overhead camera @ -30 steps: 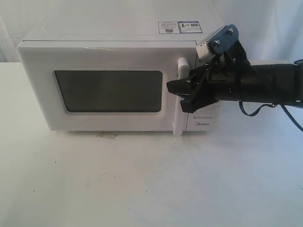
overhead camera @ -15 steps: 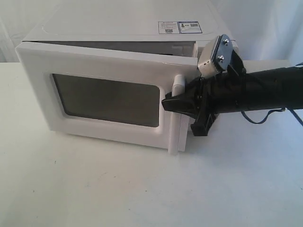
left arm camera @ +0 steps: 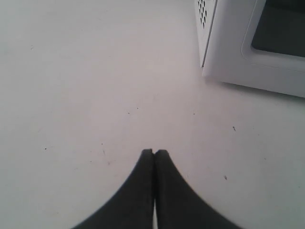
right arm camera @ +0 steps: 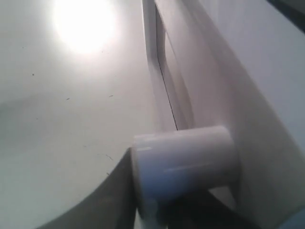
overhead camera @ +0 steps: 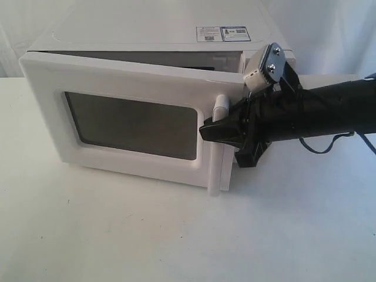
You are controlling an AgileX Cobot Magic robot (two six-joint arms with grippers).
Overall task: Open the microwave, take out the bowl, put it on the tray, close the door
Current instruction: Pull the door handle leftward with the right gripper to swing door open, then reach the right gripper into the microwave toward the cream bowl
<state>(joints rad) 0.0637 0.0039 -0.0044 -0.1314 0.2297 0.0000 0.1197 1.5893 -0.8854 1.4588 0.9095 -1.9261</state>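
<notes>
The white microwave (overhead camera: 147,32) stands at the back of the table. Its door (overhead camera: 117,76) is swung out a little on the handle side, leaving a dark gap along the top. My right gripper (overhead camera: 215,130) is shut on the white bar handle (overhead camera: 217,158), reaching in from the right. In the right wrist view the handle (right arm camera: 186,160) fills the space between the dark fingers (right arm camera: 119,195). My left gripper (left arm camera: 154,152) is shut and empty, hovering over the table near a lower corner of the microwave (left arm camera: 228,47). The bowl is hidden and the tray is out of view.
The white table (overhead camera: 176,235) stretches in front of the microwave. A white cloth backdrop (overhead camera: 329,29) hangs behind it. A dark cable (overhead camera: 320,145) loops under my right arm.
My right gripper closed on the handle and pulled it forward. The door went from flush with the microwave to slightly open. In the last half second little has moved.
</notes>
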